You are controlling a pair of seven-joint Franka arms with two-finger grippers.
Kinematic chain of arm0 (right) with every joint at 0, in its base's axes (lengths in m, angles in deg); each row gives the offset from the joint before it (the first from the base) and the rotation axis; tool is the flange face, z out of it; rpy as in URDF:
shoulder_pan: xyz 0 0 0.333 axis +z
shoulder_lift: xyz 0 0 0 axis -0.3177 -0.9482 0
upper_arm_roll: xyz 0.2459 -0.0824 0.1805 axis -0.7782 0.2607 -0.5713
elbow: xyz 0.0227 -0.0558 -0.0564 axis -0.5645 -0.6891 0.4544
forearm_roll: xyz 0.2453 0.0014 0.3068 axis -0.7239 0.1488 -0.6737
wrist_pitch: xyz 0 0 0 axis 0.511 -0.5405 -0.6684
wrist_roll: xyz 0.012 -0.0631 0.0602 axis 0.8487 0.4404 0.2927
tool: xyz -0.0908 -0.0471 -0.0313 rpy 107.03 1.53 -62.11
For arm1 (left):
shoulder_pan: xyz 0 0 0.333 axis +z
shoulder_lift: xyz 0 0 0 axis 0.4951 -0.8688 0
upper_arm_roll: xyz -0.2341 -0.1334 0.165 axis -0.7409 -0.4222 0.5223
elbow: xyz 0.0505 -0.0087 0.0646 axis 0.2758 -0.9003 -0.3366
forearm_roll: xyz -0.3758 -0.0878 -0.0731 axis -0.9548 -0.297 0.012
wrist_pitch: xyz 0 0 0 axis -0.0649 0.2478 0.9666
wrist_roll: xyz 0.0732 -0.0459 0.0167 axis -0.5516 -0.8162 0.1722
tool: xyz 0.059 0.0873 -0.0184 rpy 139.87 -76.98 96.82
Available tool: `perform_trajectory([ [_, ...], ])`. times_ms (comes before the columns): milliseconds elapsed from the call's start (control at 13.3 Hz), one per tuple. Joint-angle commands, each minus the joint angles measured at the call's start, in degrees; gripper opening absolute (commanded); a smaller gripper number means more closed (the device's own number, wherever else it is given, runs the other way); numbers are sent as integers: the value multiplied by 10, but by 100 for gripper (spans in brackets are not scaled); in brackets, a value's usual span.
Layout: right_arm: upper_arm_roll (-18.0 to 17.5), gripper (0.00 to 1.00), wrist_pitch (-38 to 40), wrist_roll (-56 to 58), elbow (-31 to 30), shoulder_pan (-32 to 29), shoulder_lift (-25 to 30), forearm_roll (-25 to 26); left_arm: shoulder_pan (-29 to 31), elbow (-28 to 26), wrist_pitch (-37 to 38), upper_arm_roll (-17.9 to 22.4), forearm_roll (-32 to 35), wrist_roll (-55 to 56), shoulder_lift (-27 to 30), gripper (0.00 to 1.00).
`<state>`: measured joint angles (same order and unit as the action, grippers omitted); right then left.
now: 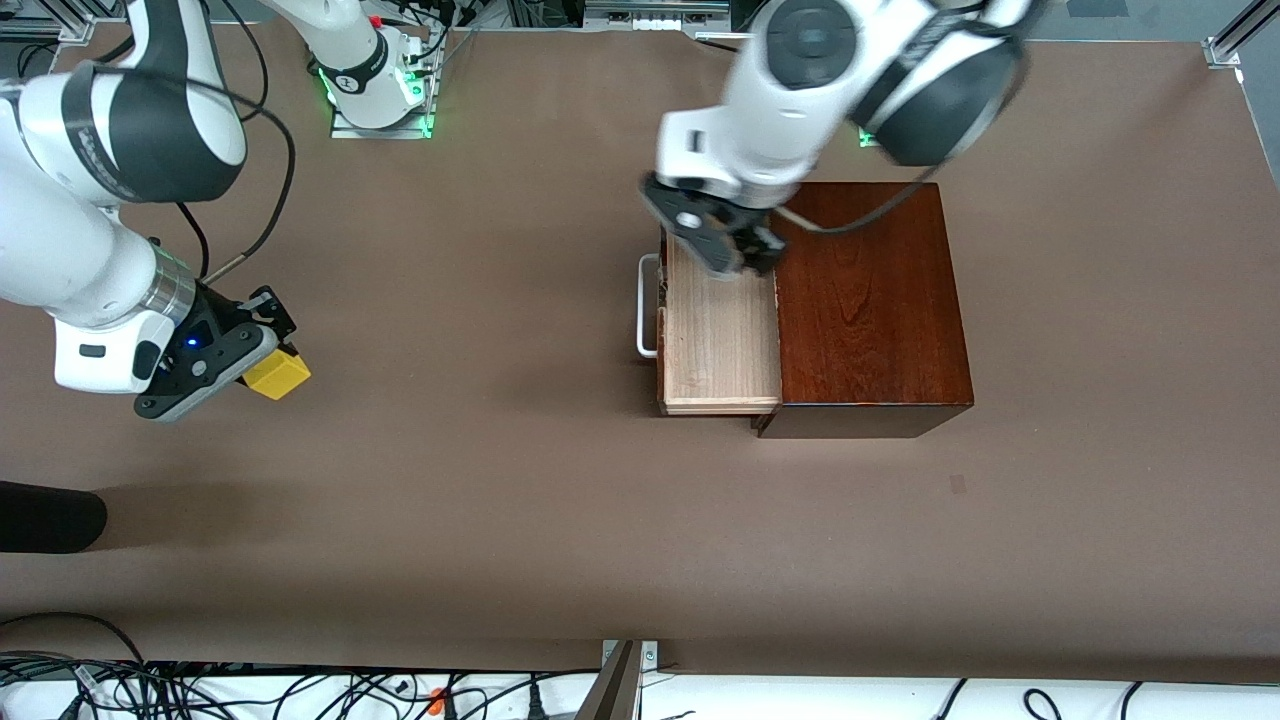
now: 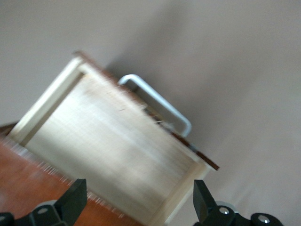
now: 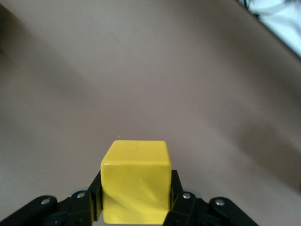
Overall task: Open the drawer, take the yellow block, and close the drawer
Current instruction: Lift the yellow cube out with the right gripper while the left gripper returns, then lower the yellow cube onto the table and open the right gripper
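The drawer (image 1: 720,330) is pulled out of the dark reddish-brown wooden box (image 1: 870,300), its pale wood inside bare, its white bar handle (image 1: 645,305) toward the right arm's end. My left gripper (image 1: 735,255) hangs open over the drawer's inner edge; in the left wrist view the drawer (image 2: 117,146) and handle (image 2: 157,101) lie below its spread fingers (image 2: 73,200). The yellow block (image 1: 277,375) is held at the right arm's end of the table, my right gripper (image 1: 262,365) shut on it. The right wrist view shows the block (image 3: 136,181) clamped between both fingers above bare table.
A brown mat (image 1: 500,480) covers the table. A dark object (image 1: 50,515) lies at the table's edge near the right arm's end, nearer the front camera. Cables (image 1: 200,690) run along the table's front edge.
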<state>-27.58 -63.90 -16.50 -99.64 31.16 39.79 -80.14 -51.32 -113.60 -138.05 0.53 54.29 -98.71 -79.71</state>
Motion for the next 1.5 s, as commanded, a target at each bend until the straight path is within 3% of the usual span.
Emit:
perform_trajectory([
  [0, -11, 0, -69, -62, -140, -16, 54, -2, -36, 64, 1, 5, 12, -139, -47, 100],
  [225, -11, 0, -166, -97, -230, -34, 43, 0, -54, 73, -3, 2, 53, -276, -76, 100],
  [450, -11, 0, -284, -108, -286, -44, -4, -2, -57, 69, -43, 2, 104, -370, -116, 100],
  [750, -12, 0, -369, -147, -290, -47, -84, -4, -91, 69, -64, 7, 116, -365, -145, 100],
  [1200, -13, 0, -399, -207, -290, -47, -128, -10, -105, 65, -93, 7, 161, -334, -183, 100],
  [1275, -13, 7, -397, -220, -289, -46, -127, -10, -110, 64, -93, 7, 166, -329, -185, 100],
  [1350, -14, 43, -394, -224, -285, -47, -121, -10, -111, 63, -93, 7, 175, -328, -189, 100],
  [1425, -14, 99, -394, -220, -283, -47, -110, -10, -117, 63, -93, 7, 189, -328, -195, 100],
])
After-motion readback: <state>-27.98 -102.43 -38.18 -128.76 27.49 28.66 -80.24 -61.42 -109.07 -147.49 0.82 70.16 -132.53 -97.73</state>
